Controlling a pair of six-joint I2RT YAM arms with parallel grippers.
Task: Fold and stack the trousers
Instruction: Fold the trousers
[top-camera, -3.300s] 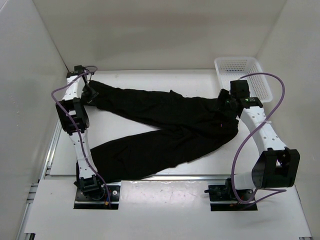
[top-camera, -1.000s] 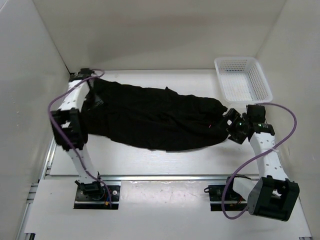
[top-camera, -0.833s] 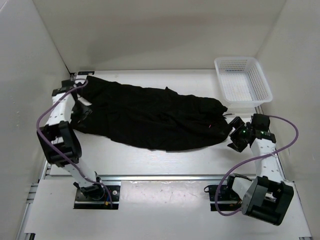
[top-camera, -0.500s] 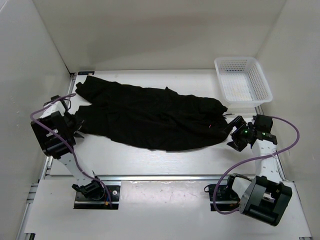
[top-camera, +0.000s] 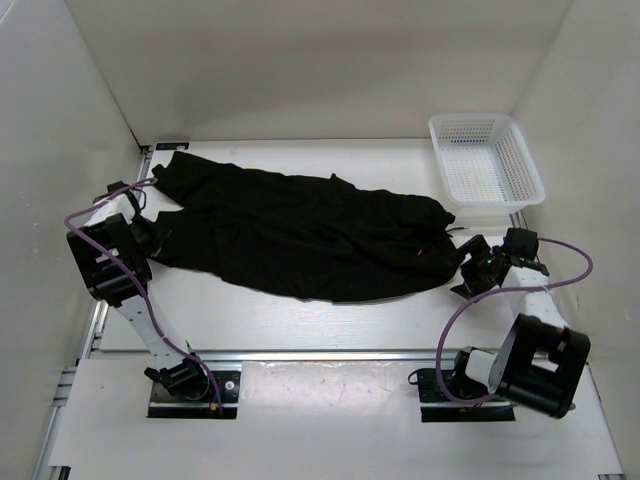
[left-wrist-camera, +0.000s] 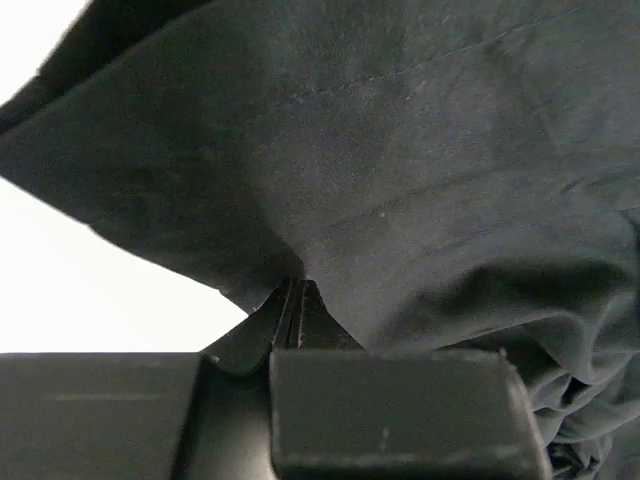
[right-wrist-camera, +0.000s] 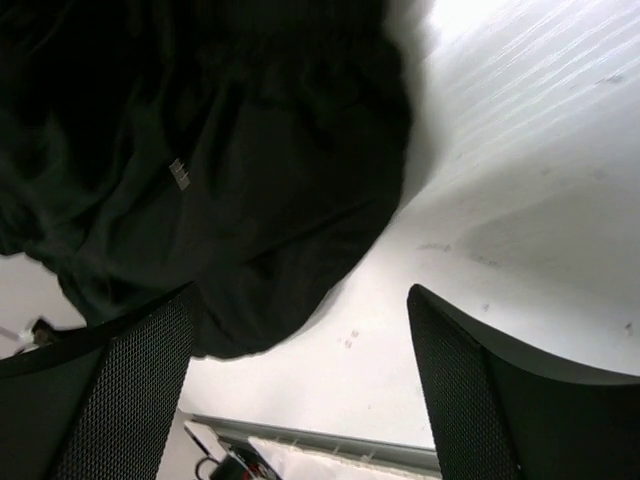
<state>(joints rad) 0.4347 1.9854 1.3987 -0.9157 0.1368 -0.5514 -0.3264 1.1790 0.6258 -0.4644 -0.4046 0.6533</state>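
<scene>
Black trousers (top-camera: 310, 235) lie spread on the worktop (top-camera: 300, 322), 1 end just short of the white basket (top-camera: 487, 158), the rest stretching leftward away from it. Left pincer (top-camera: 150, 238) is clamped tight on the cloth edge at the end farthest from the basket. Right pincer (top-camera: 468, 272) sits in front of the basket, jaws wide, gripping nothing.

The trousers (top-camera: 310, 235) span the middle of the worktop (top-camera: 300, 320) side to side. Nearer than them: a bare strip, full width, passable. Beyond them: a narrower bare strip. Off their far-right end, apart: a mesh basket (top-camera: 485, 160). The left arm (top-camera: 105, 265) blocks their left end; the right hand (top-camera: 470, 268), jaws apart, sits just beside their right end.
</scene>
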